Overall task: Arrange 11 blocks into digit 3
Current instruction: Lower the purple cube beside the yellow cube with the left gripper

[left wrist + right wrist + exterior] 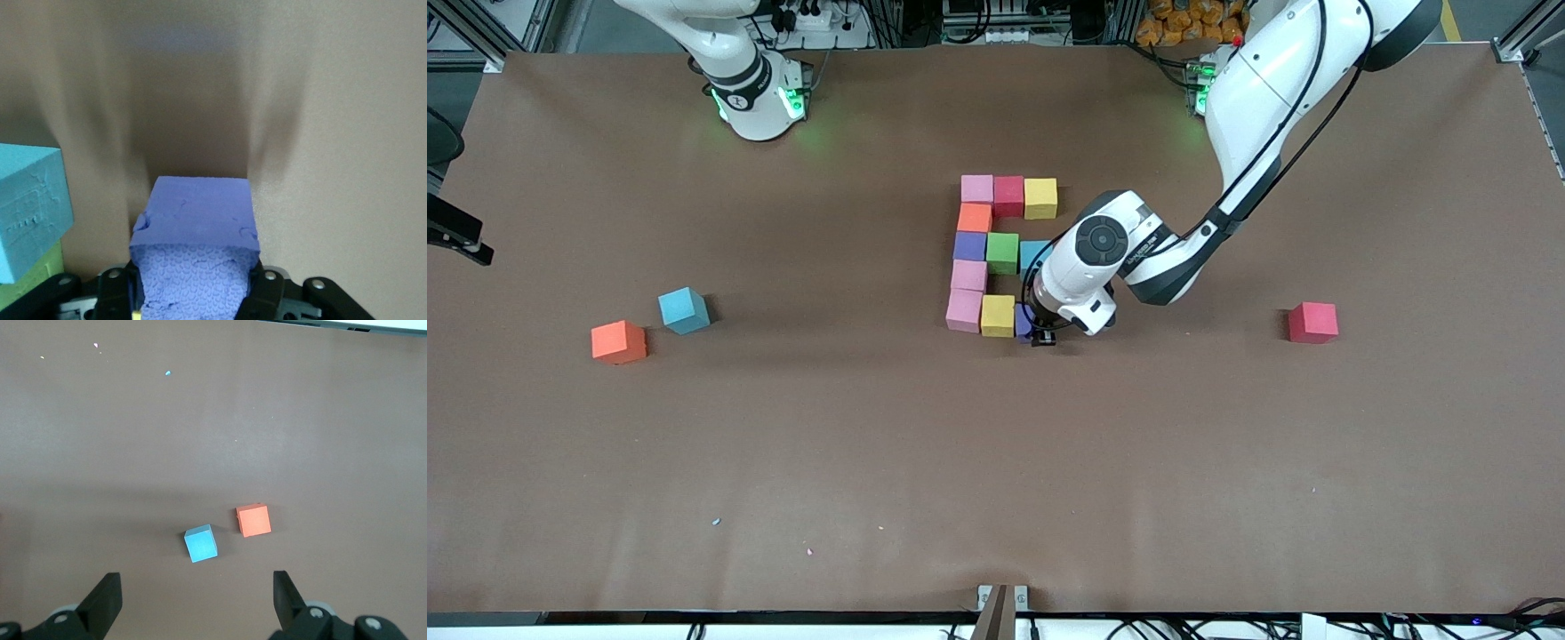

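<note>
Last purple block going in at the bottom row

From the front, we're lowering the left gripper [1043, 335], its fingers clamping the purple block [1023, 320] beside the yellow block [998, 316] on the desk [996, 462]; we should be keeping it square and flush. At the left wrist, its matte foam is looking dented. At the right wrist, the right gripper [197, 597] is waiting, fingers spread, over spare blocks.

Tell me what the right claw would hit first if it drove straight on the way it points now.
Likely bare table. The open right claw points down at the brown surface; the blue block and orange block lie closest to its line, so depending on depth it might meet the blue one first.
</note>
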